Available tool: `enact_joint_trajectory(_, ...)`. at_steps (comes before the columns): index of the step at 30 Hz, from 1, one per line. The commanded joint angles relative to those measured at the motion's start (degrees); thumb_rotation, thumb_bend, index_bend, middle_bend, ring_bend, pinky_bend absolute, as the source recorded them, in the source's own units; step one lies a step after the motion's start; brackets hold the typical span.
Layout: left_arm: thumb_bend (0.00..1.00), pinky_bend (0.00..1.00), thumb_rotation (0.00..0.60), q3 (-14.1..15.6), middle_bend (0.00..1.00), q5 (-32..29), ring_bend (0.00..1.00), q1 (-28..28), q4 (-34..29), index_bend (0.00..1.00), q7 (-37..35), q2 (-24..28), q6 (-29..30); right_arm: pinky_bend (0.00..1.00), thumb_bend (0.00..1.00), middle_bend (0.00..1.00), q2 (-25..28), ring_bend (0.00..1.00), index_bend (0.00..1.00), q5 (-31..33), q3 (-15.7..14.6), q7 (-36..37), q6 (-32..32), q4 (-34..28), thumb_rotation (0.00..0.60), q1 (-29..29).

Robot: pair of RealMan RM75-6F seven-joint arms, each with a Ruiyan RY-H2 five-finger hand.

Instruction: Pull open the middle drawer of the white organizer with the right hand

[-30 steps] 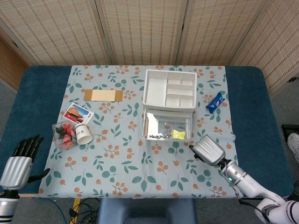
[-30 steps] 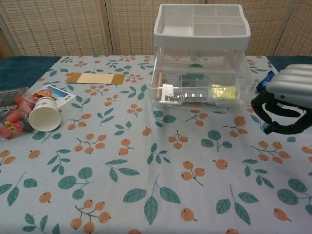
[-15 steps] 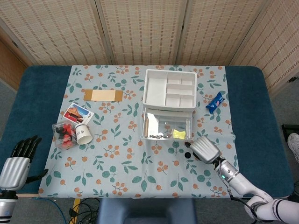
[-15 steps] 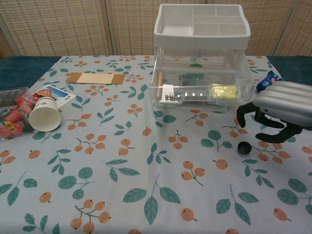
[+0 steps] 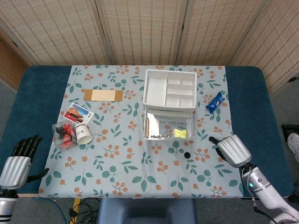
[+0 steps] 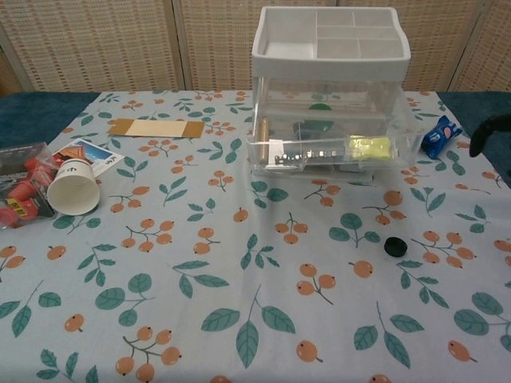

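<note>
The white organizer [image 5: 169,93] is seen toward the far edge of the bench [image 5: 42,93], on a floral cloth [image 5: 121,158], with its compartmented top tray facing up. One clear drawer [image 5: 167,127] is drawn out toward the near edge; a yellow item [image 5: 180,133], a row of small dark pieces and a wooden stick are visible inside it. Which drawer of the stack this is cannot be told with certainty. The right hand [image 5: 232,150] is held over the cloth near the right near corner, apart from the organizer, its fingers curled under and nothing seen in its grasp; only a dark fingertip is caught at the right edge of the chest view. A small black cap [image 5: 187,154] lies on the cloth between the drawer and the near edge. The left hand [image 5: 16,161] is kept at the left near corner, fingers extended together, holding nothing. A blue packet [image 5: 215,101] lies just right of the organizer. A paper cup [image 5: 83,134] lies on its side near the left edge.
</note>
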Motion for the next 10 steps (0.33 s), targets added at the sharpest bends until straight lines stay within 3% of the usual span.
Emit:
enact_joint_trajectory(1,0.17,0.07,0.6,-0.06,0.06,0.15,0.06,-0.19,0.05,0.05,0.06,-0.17,-0.12,0.9,0.48,0.68,3.45,0.69,0.32,0.06,-0.36,2.71,5.75,-3.17,0.6,-4.65)
enact_joint_trajectory(6,0.17,0.07,0.6,-0.08,0.06,0.34,0.06,-0.41,-0.12,0.05,0.31,-0.29,-0.21,0.45,0.48,0.37,6.79,0.34,0.22,0.05,-1.21,4.33,10.08,-5.94,0.6,-9.07)
enact_joint_trajectory(10,0.17,0.07,0.6,0.0,0.06,0.6,0.06,-0.49,-0.43,0.05,0.61,-0.32,-0.16,0.31,0.48,0.27,7.94,0.21,0.17,-0.16,-1.08,5.8,14.54,-7.17,0.6,-12.78)
